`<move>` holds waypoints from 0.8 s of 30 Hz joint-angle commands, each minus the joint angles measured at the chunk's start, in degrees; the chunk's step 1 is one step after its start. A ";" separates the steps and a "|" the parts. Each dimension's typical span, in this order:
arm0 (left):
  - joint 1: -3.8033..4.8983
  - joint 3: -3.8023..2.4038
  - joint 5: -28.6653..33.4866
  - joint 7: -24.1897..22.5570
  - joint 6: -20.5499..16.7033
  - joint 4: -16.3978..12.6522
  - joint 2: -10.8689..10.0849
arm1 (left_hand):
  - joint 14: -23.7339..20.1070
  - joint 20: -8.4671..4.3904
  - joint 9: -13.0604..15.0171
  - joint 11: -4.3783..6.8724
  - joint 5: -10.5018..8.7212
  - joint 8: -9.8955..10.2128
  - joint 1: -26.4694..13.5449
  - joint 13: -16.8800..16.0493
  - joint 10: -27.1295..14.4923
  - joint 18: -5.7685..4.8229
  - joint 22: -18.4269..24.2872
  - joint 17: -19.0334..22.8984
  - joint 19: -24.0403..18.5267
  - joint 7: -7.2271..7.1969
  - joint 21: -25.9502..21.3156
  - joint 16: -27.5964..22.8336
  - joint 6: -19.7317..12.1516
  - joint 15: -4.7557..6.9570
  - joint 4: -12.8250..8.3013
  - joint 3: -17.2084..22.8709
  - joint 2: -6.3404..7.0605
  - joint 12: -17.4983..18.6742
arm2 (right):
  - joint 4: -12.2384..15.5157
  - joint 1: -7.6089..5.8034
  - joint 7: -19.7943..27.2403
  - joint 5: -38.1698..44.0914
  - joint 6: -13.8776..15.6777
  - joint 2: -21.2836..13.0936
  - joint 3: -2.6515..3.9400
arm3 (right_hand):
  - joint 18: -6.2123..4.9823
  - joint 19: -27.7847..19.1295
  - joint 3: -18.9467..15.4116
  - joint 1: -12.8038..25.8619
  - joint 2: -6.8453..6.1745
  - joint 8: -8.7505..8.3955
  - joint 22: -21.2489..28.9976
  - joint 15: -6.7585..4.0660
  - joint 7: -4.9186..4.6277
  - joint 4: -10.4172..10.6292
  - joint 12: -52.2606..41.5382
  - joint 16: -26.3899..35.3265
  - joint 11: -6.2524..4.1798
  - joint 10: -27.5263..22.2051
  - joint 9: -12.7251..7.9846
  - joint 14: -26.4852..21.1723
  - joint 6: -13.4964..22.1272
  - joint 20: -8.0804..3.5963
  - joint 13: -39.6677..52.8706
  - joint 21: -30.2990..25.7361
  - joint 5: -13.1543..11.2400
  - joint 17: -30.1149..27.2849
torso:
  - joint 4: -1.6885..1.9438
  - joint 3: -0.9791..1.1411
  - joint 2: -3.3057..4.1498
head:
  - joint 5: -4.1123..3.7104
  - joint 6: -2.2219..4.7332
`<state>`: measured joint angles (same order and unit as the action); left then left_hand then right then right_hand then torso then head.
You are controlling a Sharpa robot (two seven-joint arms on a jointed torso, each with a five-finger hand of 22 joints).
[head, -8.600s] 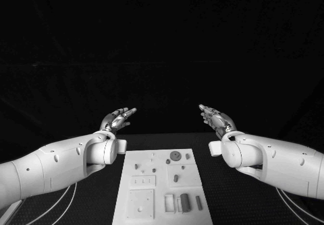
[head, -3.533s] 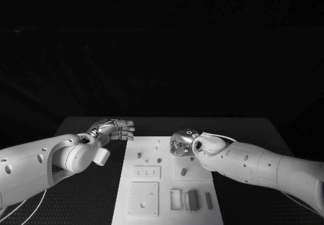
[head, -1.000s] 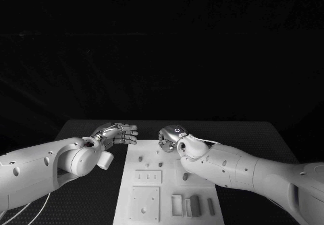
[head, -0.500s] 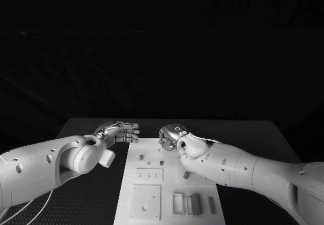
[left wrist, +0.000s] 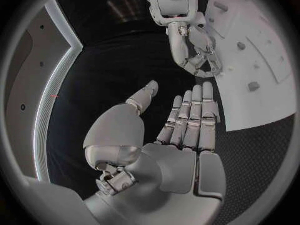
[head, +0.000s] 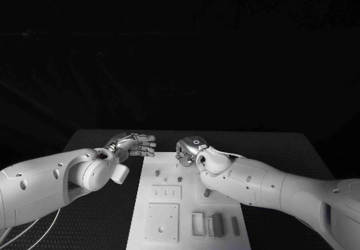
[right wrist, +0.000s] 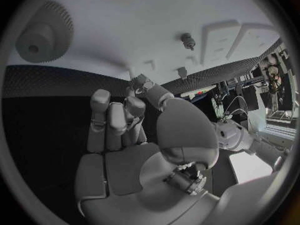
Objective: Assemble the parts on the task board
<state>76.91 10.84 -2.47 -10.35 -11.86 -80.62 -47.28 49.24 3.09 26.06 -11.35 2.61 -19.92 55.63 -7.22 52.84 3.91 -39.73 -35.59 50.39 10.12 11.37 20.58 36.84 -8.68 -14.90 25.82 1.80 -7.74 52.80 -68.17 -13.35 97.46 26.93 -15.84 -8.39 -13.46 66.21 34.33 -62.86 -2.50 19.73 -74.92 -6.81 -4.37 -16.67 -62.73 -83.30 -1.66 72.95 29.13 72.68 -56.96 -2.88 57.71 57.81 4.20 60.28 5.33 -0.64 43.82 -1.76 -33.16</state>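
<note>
Task board (head: 183,208) lies mid-tabletop (head: 285,151) before you, small parts (head: 217,224) toward its far end. Right hand (head: 189,151) is down at the far end, fingers curled (whether they hold anything, cannot tell). Left hand (head: 133,144) beside the board, fingers apart, empty.

Both arms are smooth, glossy white shells, thick and rounded, with small dark screw holes dotted along the forearms. Each ends in a bulbous white wrist joint carrying a silver, segmented metal hand: the left hand (head: 132,145) and the right hand (head: 188,151). The right hand bears a small ring mark on its back. Thin pale cables, possibly wiring, trail beneath the left arm (head: 52,182).
</note>
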 commanded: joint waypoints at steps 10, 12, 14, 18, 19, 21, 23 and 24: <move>0.08 -0.05 -0.17 -0.40 0.72 -0.11 0.12 | 0.45 -0.06 -0.10 -0.20 0.24 0.23 -0.59 0.09 0.14 0.60 0.09 -0.10 0.44 3.37 -0.23 -0.35 0.06 0.04 -0.18 -0.26 0.08 0.29 | -0.55 0.08 0.09 0.12 -0.87 0.40 0.00 | -1.54 -0.13 0.25 -0.13 0.26 0.29 -1.01 -0.53 -0.32 -0.02 0.23 -0.21 -0.06 0.31 2.11 0.87 -2.68 -0.49 -0.10 0.37 0.39 -0.10 | -0.05 0.05 -0.07 | 0.19 -0.29; 0.08 -0.05 -0.17 -0.40 0.72 -0.08 0.14 | 0.45 -0.06 -0.11 -0.20 0.24 0.24 -0.59 0.09 0.15 0.60 0.10 -0.11 0.44 3.37 -0.24 -0.36 0.07 0.04 -0.18 -0.26 0.08 0.30 | -0.65 0.08 0.09 0.12 -0.86 0.45 0.00 | -1.54 -0.13 0.25 -0.13 0.26 0.28 -1.01 -0.53 -0.32 -0.02 0.24 -0.21 -0.06 0.32 2.12 0.88 -2.68 -0.49 -0.10 0.37 0.39 -0.09 | -0.03 0.05 -0.06 | 0.20 -0.29; 0.08 -0.05 -0.17 -0.38 0.69 -0.18 0.06 | 0.45 -0.06 -0.11 -0.20 0.24 0.24 -0.59 0.09 0.15 0.60 0.10 -0.11 0.45 3.37 -0.24 -0.37 0.07 0.04 -0.18 -0.26 0.07 0.31 | -0.78 0.08 0.09 0.12 -0.87 0.51 0.00 | -1.54 -0.12 0.25 -0.12 0.27 0.28 -1.00 -0.53 -0.32 -0.02 0.24 -0.19 -0.06 0.32 2.12 0.84 -2.67 -0.49 -0.10 0.37 0.39 -0.16 | -0.03 0.06 -0.05 | 0.20 -0.29; 0.08 -0.05 -0.17 -0.38 0.72 -0.15 0.13 | 0.46 -0.07 -0.12 -0.20 0.24 0.25 -0.60 0.09 0.17 0.60 0.10 -0.12 0.45 3.37 -0.26 -0.38 0.08 0.04 -0.19 -0.27 0.08 0.33 | -1.13 0.15 0.18 0.04 -1.12 0.81 -0.03 | -1.54 -0.12 0.25 -0.11 0.27 0.27 -1.00 -0.53 -0.32 -0.02 0.25 -0.19 -0.06 0.33 2.13 0.86 -2.67 -0.49 -0.10 0.37 0.39 -0.15 | -0.03 0.04 0.02 | 0.17 -0.28; 0.08 -0.05 -0.17 -0.38 0.72 -0.17 0.13 | 0.46 -0.07 -0.12 -0.20 0.24 0.25 -0.60 0.08 0.17 0.59 0.10 -0.13 0.45 3.37 -0.26 -0.39 0.08 0.04 -0.19 -0.27 0.07 0.34 | -1.16 0.19 0.21 0.01 -1.22 0.87 -0.05 | -1.54 -0.12 0.25 -0.11 0.28 0.26 -1.00 -0.53 -0.32 -0.02 0.26 -0.19 -0.06 0.33 2.14 0.86 -2.67 -0.49 -0.10 0.37 0.39 -0.16 | -0.02 0.04 0.01 | 0.15 -0.33; 0.08 -0.05 -0.17 -0.37 0.72 -0.17 0.14 | 0.46 -0.07 -0.12 -0.20 0.24 0.25 -0.60 0.08 0.18 0.59 0.11 -0.13 0.46 3.37 -0.27 -0.39 0.08 0.04 -0.19 -0.27 0.07 0.35 | -1.19 0.25 0.21 -0.03 -1.30 0.92 -0.06 | -1.54 -0.12 0.25 -0.10 0.28 0.26 -1.00 -0.53 -0.32 -0.02 0.26 -0.19 -0.06 0.34 2.14 0.88 -2.66 -0.49 -0.10 0.37 0.39 -0.14 | -0.01 0.03 0.05 | 0.17 -0.34; 0.08 -0.05 -0.17 -0.37 0.74 -0.12 0.20 | 0.46 -0.07 -0.13 -0.20 0.24 0.25 -0.60 0.08 0.18 0.59 0.11 -0.14 0.46 3.37 -0.27 -0.40 0.08 0.04 -0.19 -0.27 0.07 0.36 | -1.28 0.30 0.20 -0.08 -1.37 0.95 -0.08 | -1.54 -0.12 0.25 -0.09 0.29 0.25 -1.00 -0.53 -0.33 -0.02 0.27 -0.19 -0.06 0.34 2.15 0.88 -2.66 -0.50 -0.10 0.37 0.39 -0.13 | -0.01 0.02 0.10 | 0.24 -0.42; 0.08 -0.05 -0.17 -0.36 0.73 -0.11 0.21 | 0.46 -0.07 -0.13 -0.20 0.24 0.26 -0.60 0.08 0.18 0.59 0.11 -0.14 0.46 3.37 -0.28 -0.40 0.08 0.04 -0.19 -0.27 0.07 0.37 | -1.34 0.33 0.18 -0.10 -1.37 0.96 -0.08 | -1.54 -0.12 0.25 -0.09 0.29 0.25 -1.00 -0.53 -0.32 -0.02 0.27 -0.18 -0.06 0.35 2.15 0.86 -2.66 -0.50 -0.10 0.37 0.39 -0.18 | -0.02 0.03 0.09 | 0.25 -0.45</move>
<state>76.91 10.84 -2.47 -10.33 -11.85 -80.65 -47.21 49.24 3.09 26.01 -11.35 2.61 -19.92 55.62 -7.22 52.83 3.41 -39.69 -35.65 50.39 10.12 11.37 20.36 36.85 -8.68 -14.90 25.82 1.80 -7.74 51.57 -67.90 -13.35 97.29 26.41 -14.98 -8.46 -13.46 66.02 34.32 -63.00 -2.66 19.73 -74.92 -6.95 -4.35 -16.68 -62.73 -83.30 -1.74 73.03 29.13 72.79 -56.98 -3.05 57.66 57.81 4.45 60.18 5.30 -0.59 43.84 -1.57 -33.53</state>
